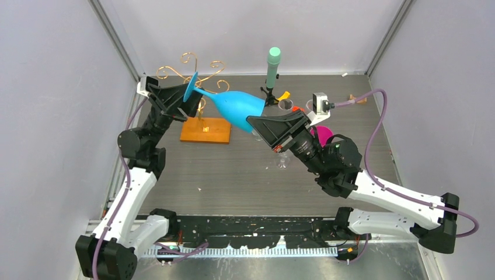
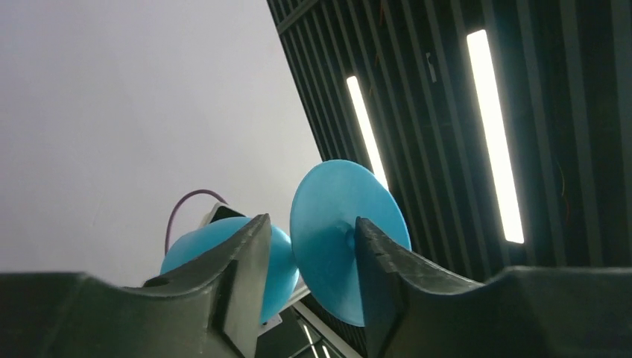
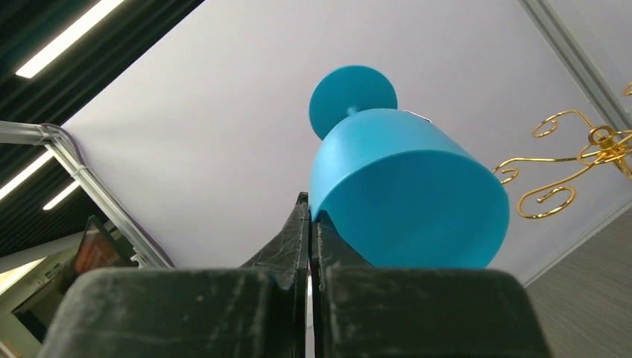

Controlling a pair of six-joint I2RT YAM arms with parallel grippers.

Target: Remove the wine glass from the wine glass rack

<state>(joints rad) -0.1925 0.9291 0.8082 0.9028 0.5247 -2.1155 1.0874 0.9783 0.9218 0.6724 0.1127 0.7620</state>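
A blue wine glass [image 1: 236, 108] lies on its side in the air, off the wine glass rack [image 1: 205, 130], whose gold scrolls [image 1: 192, 67] rise behind it. My right gripper [image 1: 252, 125] is shut on the bowl's rim; in the right wrist view its jaws [image 3: 308, 205] pinch the edge of the wine glass [image 3: 406, 186], with the rack [image 3: 574, 160] at right. My left gripper [image 1: 188, 96] is open around the edge of the foot. In the left wrist view the foot disc [image 2: 335, 224] stands between the parted fingers [image 2: 311, 219], against the right one.
A mint-green cylinder on a black tripod [image 1: 273, 61] stands at the back centre. Clear glasses [image 1: 284, 105], an orange piece [image 1: 284, 95] and a magenta object [image 1: 322, 135] sit near the right arm. Grey walls close in on three sides.
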